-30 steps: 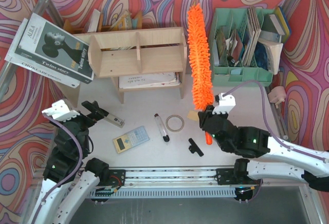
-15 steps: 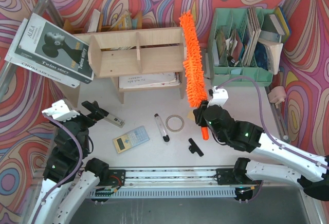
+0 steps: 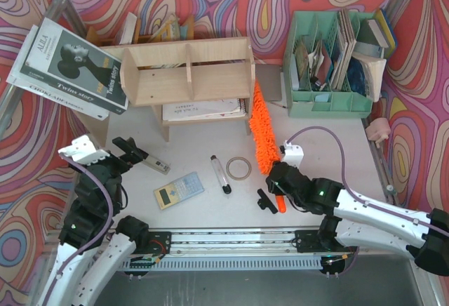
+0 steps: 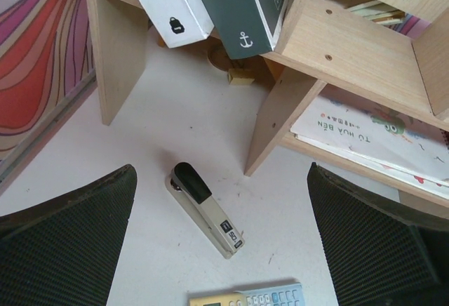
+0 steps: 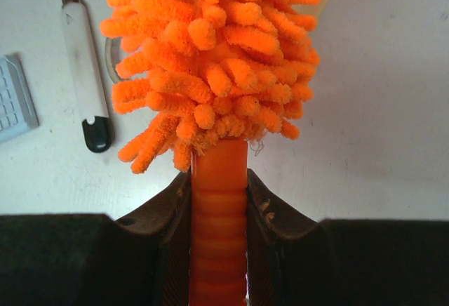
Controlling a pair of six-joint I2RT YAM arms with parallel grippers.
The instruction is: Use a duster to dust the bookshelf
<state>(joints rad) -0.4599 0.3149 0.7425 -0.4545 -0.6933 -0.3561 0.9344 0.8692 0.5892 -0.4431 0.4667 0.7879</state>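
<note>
Orange duster [image 3: 261,127] tilts just beside the right leg of the bookshelf [image 3: 186,74], handle clenched in my right fingers [image 5: 172,222]; left fingers [image 4: 63,243] hang spread, empty. I'd lift its head onto the top, sweeping slowly.

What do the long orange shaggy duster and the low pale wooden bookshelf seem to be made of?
Long orange shaggy duster: soft chenille-like fibre fingers, probably microfibre; ribbed handle looks like smooth, slightly glossy plastic.
Low pale wooden bookshelf: bare, matt board, possibly plywood, with faint grain and small drilled holes.
</note>
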